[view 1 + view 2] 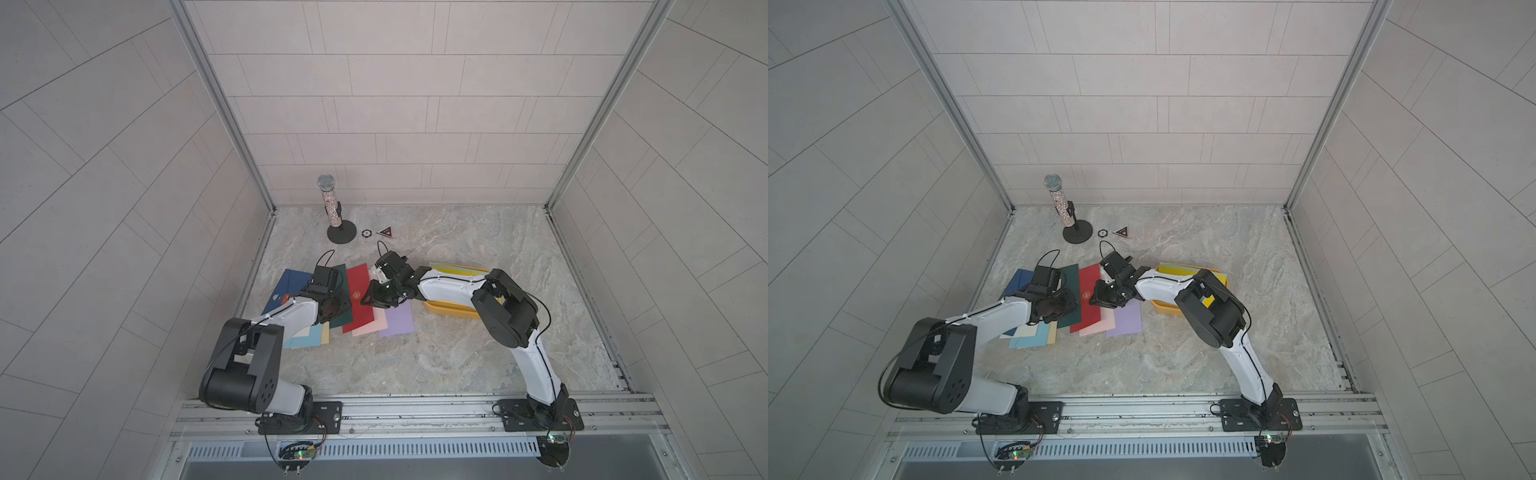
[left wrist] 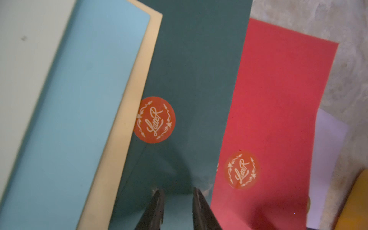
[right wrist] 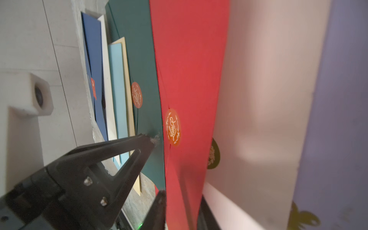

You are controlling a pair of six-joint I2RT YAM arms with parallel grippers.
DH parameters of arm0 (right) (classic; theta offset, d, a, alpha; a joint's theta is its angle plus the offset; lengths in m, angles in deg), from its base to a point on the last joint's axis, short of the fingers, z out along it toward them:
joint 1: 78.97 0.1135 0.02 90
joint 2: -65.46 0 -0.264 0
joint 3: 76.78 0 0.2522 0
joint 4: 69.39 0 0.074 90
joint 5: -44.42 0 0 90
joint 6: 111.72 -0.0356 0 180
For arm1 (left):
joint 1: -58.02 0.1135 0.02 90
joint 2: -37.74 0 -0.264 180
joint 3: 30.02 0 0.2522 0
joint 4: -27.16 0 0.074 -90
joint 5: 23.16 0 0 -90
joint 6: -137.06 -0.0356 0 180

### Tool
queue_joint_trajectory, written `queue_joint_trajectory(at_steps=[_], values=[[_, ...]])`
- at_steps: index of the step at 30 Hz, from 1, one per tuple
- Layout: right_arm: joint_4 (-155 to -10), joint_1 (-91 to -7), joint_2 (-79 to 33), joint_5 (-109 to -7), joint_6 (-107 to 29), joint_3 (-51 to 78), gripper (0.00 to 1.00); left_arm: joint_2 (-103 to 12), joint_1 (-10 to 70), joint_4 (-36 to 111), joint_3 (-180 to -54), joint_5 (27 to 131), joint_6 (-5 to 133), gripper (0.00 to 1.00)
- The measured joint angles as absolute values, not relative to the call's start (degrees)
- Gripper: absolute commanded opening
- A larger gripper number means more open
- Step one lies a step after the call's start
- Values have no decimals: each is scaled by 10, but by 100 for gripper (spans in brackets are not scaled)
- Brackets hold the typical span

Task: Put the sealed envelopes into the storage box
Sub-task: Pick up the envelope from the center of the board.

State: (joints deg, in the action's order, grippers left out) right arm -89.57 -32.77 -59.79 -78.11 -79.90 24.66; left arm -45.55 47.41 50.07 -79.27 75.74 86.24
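Several sealed envelopes lie fanned on the marble table: navy (image 1: 291,282), dark green (image 1: 340,276), red (image 1: 357,291), pink (image 1: 372,324), lilac (image 1: 399,320) and light blue (image 1: 305,341). My right gripper (image 1: 370,297) (image 3: 181,195) is open at the right edge of the red envelope (image 3: 189,59), one finger on each side of the bowed paper. My left gripper (image 2: 176,191) stands on the dark green envelope (image 2: 199,69), its fingers slightly apart and their tips pressing on the paper. The mustard storage box (image 1: 446,309) sits right of the fan, partly behind my right arm, with a yellow envelope (image 1: 1173,269) in it.
A glittery microphone on a black stand (image 1: 332,208) rises at the back left. A round badge (image 1: 366,233) and a triangular badge (image 1: 385,232) lie beside its base. Tiled walls close three sides, and a metal rail (image 1: 415,409) runs along the front.
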Motion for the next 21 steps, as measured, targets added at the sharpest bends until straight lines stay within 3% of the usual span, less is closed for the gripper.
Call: queue_joint_trajectory(at_steps=[3,7,10,13,14,21], values=[[-892,-328,-598,-783,-796,246,0,-454,474,499,-791,759,862,32],[-898,-327,-595,-775,-770,246,0,-438,475,500,-782,772,863,38],[-913,-326,-572,-758,-733,240,0,-399,475,527,-778,796,868,48],[-923,-327,-513,-734,-694,214,0,-330,475,552,-778,821,875,68],[-925,-328,-485,-730,-679,201,0,-303,475,557,-780,829,877,70],[-906,-357,-301,-727,-600,114,0,-175,475,542,-782,921,893,72]])
